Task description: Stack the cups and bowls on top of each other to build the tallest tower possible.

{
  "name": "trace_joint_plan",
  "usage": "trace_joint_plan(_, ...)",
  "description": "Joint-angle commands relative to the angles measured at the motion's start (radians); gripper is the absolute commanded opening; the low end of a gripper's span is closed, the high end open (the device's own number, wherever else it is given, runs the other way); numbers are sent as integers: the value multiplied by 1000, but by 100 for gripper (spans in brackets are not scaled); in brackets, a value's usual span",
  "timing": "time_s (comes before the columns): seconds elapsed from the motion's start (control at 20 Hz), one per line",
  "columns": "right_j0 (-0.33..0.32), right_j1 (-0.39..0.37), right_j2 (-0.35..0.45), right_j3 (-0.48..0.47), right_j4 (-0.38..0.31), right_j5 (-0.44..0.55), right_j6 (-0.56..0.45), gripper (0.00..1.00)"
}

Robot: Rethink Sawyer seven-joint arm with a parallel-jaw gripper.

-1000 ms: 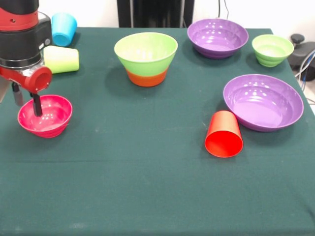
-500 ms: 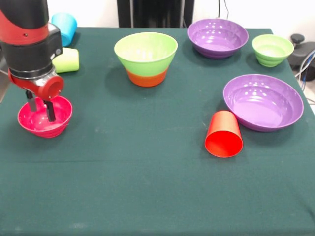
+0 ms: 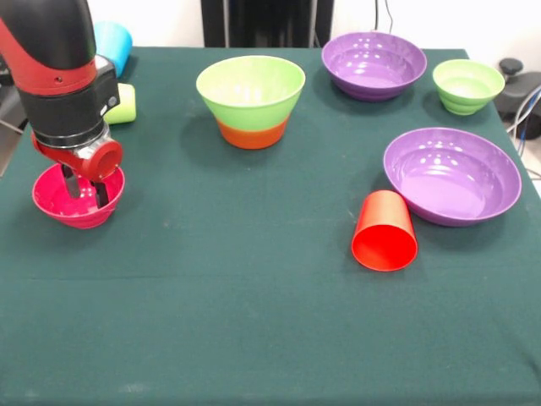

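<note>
My gripper is open, with both fingers down inside the pink bowl at the table's left edge in the front view. The tower is a large lime-green bowl nested in an orange bowl, at centre back. Two purple bowls stand at back right and right. A small green bowl is at far back right. A red cup lies on its side, mouth towards the camera. A sky blue cup and a lime green cup lie behind the arm, partly hidden. The orange cup is out of view.
The table has a dark green cloth. The arm's red and black body stands over the back left corner. Dark equipment sits off the table's right edge.
The gripper has moved right across the pink bowl, from its left part to its right part. The bowl now looks slightly shifted or tipped. Nothing else has moved.
</note>
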Motion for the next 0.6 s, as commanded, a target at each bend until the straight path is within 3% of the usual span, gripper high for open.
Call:
trace_joint_plan(0.05,-3,31,78,-10,-37,7,-173,100)
trace_joint_plan(0.6,-10,21,74,10,-32,14,-166,100)
